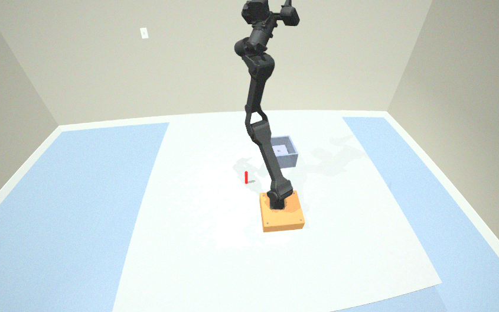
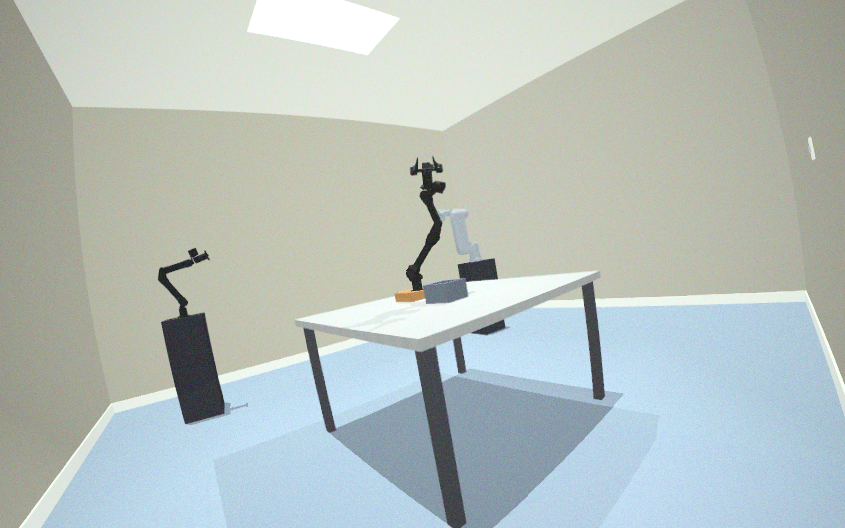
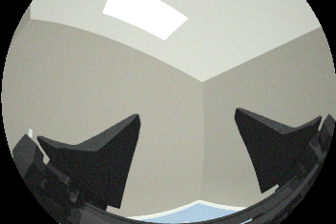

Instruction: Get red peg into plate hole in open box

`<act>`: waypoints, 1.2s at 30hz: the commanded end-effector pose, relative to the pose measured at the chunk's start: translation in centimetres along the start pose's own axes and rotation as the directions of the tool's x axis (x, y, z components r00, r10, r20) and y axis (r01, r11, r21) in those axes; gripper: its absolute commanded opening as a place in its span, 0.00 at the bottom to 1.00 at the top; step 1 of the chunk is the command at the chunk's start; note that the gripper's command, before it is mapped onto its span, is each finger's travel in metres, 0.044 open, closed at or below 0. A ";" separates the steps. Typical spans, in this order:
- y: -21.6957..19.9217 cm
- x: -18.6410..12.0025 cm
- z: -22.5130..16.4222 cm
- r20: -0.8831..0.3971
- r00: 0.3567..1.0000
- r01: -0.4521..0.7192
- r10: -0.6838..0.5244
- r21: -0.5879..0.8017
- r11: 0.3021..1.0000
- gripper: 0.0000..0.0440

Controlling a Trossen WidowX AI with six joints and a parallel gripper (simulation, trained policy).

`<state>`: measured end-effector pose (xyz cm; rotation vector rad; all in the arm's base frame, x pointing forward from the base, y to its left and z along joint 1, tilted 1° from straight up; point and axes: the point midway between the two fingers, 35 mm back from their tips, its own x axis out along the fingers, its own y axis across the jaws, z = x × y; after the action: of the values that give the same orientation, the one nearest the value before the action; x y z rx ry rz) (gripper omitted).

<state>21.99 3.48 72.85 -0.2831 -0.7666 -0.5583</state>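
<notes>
The red peg (image 1: 246, 177) stands upright on the white table, left of the arm's lower part in the top view. The open grey-blue box (image 1: 286, 161) (image 2: 446, 291) stands on the table behind the arm. The plate (image 1: 281, 148) with a small dark hole shows at its bottom in the top view; the arm hides the box's left part. My gripper (image 2: 424, 159) (image 3: 189, 116) is raised high above the table, far from peg and box, its fingers wide apart with nothing between them. The peg does not show in the wrist view.
The arm stands on an orange base block (image 1: 282, 217) (image 2: 407, 296) on the white table (image 1: 189, 252) (image 2: 359, 318). In the exterior view, another black arm on a dark pedestal (image 2: 192, 370) stands to the left, and a white arm (image 2: 460, 230) stands behind the table.
</notes>
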 end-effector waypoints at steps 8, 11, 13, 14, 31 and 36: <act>-2.6 -2.0 3.0 0.091 0.995 0.018 -0.029 0.122 0.992 1.00; -4.2 -3.1 4.2 0.129 0.990 0.029 -0.058 0.214 0.976 1.00; -5.3 -3.8 4.9 0.147 0.986 0.038 -0.081 0.275 0.961 1.00; -6.0 -4.1 5.1 0.155 0.983 0.043 -0.094 0.306 0.951 1.00; -17.9 -8.7 2.5 0.072 0.934 0.178 -0.350 0.755 0.631 1.00; -20.8 -9.7 -0.7 -0.028 0.914 0.245 -0.406 0.835 0.493 1.00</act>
<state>5.11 -7.85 68.34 0.6163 -1.1974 -0.4546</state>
